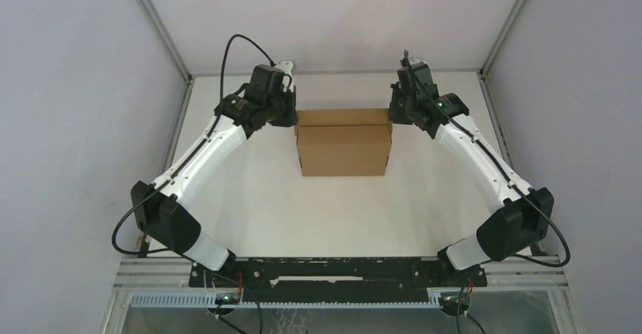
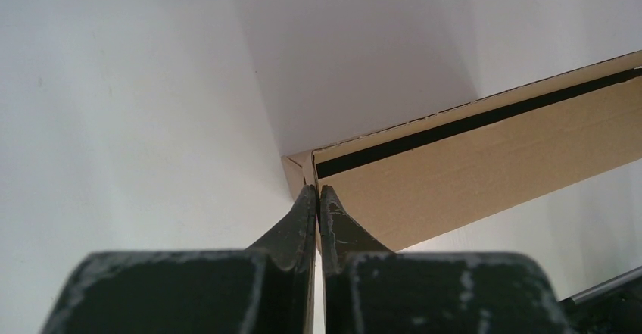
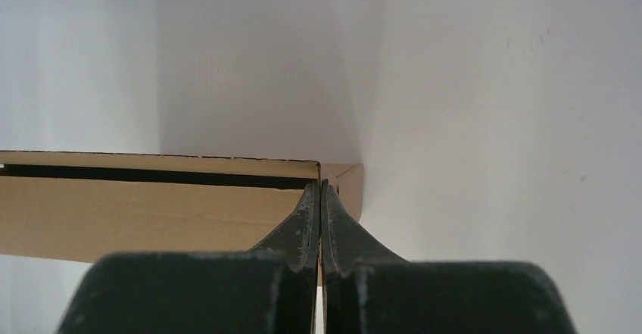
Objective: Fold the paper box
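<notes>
White desk (image 1: pixel 318 213) stretches out from the arm bases. Past its middle the paper box (image 1: pixel 344 151) stands raised into shape, with a dark slit along its far upper edge. At the box's far corners the left gripper (image 2: pixel 318 195) and the right gripper (image 3: pixel 319 188) each pinch a thin edge of cardboard, jaws almost together on it. To do this step well, I judge that both arms should move together and evenly. They should guide the pinched sides without twisting, so the tabs seat squarely and the corners do not crease or tear.
</notes>
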{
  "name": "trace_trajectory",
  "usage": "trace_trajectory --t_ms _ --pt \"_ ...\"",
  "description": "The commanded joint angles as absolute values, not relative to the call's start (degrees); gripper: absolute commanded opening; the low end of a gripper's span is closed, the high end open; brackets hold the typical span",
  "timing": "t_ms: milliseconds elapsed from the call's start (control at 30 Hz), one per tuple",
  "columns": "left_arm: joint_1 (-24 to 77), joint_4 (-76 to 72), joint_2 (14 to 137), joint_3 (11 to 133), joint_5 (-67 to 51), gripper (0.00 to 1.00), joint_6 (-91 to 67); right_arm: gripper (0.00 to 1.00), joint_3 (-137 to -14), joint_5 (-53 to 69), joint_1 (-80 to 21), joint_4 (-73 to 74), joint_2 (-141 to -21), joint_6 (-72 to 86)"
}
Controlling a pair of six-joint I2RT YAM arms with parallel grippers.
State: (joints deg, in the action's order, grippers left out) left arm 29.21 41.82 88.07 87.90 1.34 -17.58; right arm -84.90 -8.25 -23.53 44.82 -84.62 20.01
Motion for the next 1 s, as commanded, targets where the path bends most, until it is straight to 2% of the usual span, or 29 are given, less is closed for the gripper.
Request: trace_trajectory --t_ms 0,967 --pt "31.28 37.73 88.68 91.41 -2.72 0.03 -19.49 0.0 -83.27 -7.65 -25.82 40.98 -84.57 22.59" --pt "32.23 37.1 88.83 91.23 -1.33 0.02 -18.55 0.0 -73.34 -9.89 -25.9 34.54 -79.02 18.34"
